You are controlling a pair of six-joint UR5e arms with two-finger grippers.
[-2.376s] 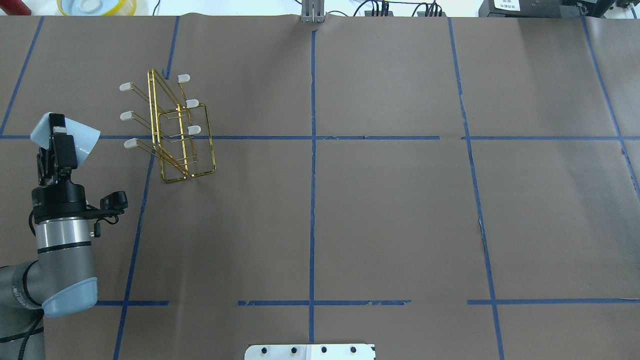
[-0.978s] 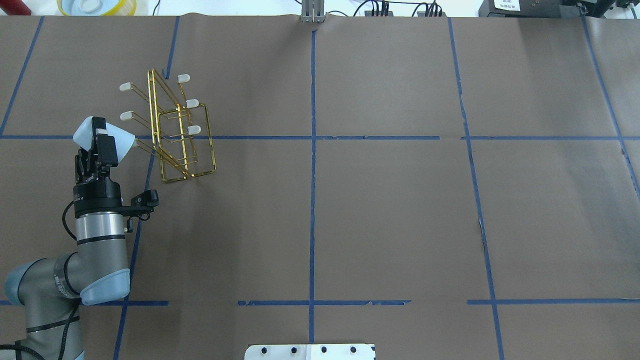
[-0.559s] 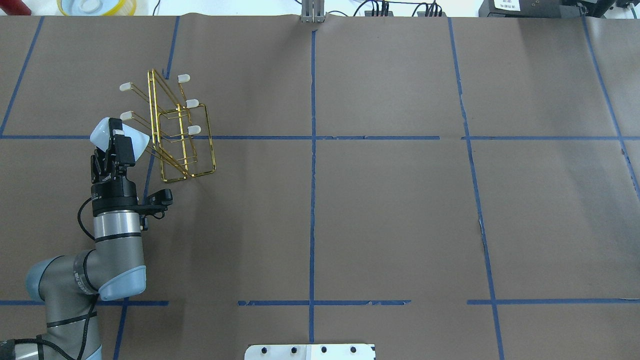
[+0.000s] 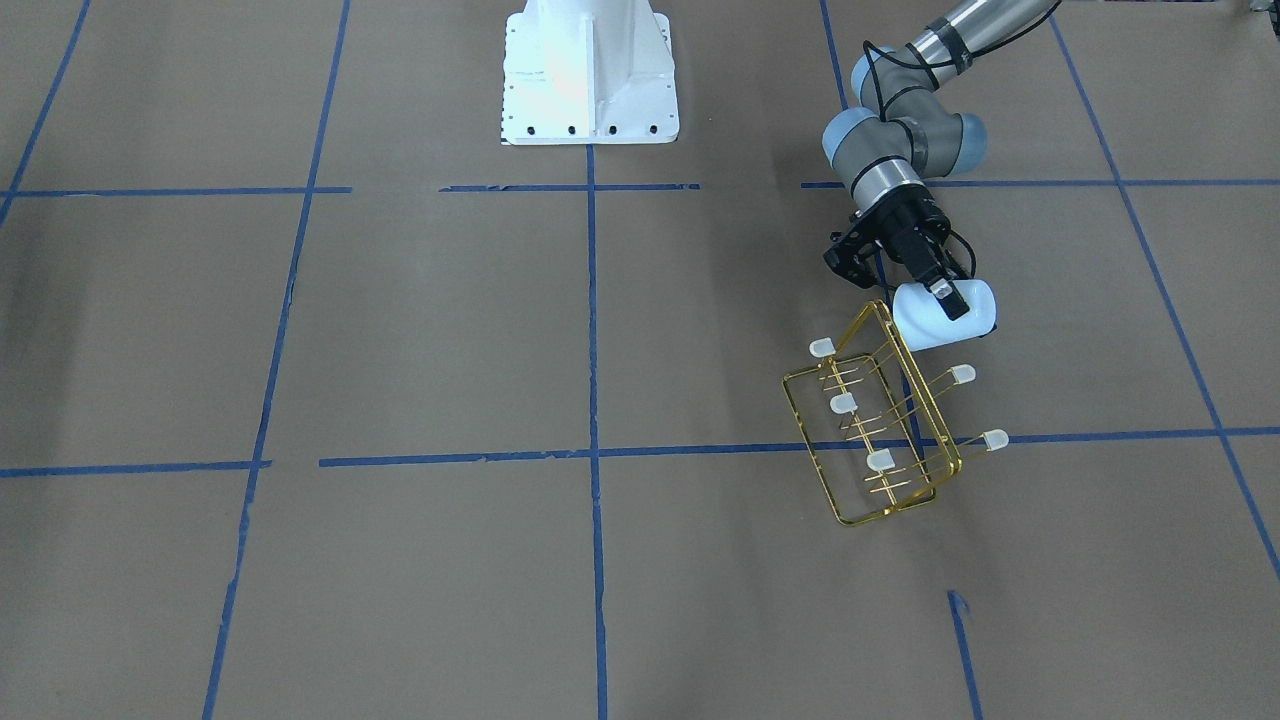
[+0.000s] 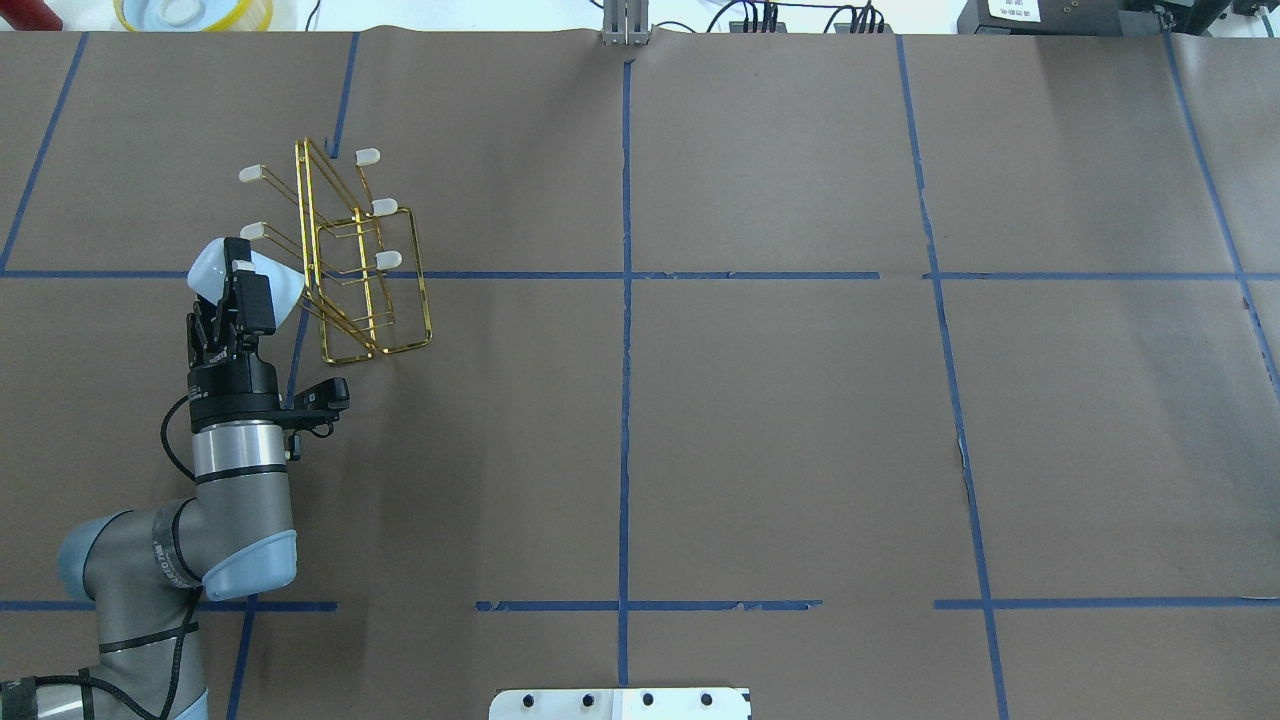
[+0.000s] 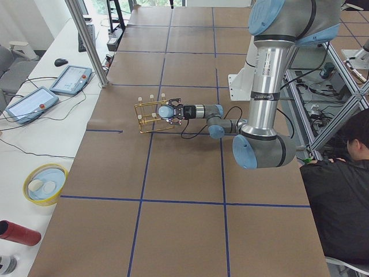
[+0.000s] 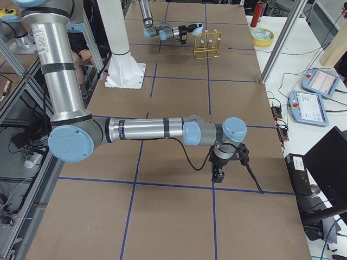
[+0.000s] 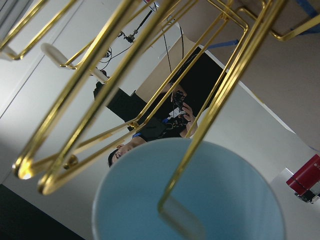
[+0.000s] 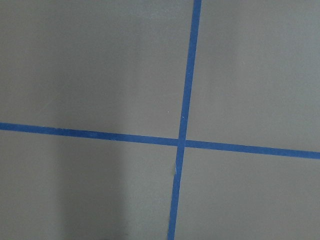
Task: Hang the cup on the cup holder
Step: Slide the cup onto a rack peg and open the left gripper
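Your overhead camera looks forward and down from behind the robot; the front one faces it, steeply downward. Both, with your two table-end views, share the cup holder [image 5: 345,262]. The left wrist camera sits right against it; the right wrist camera faces a blue tape cross [image 9: 181,142].
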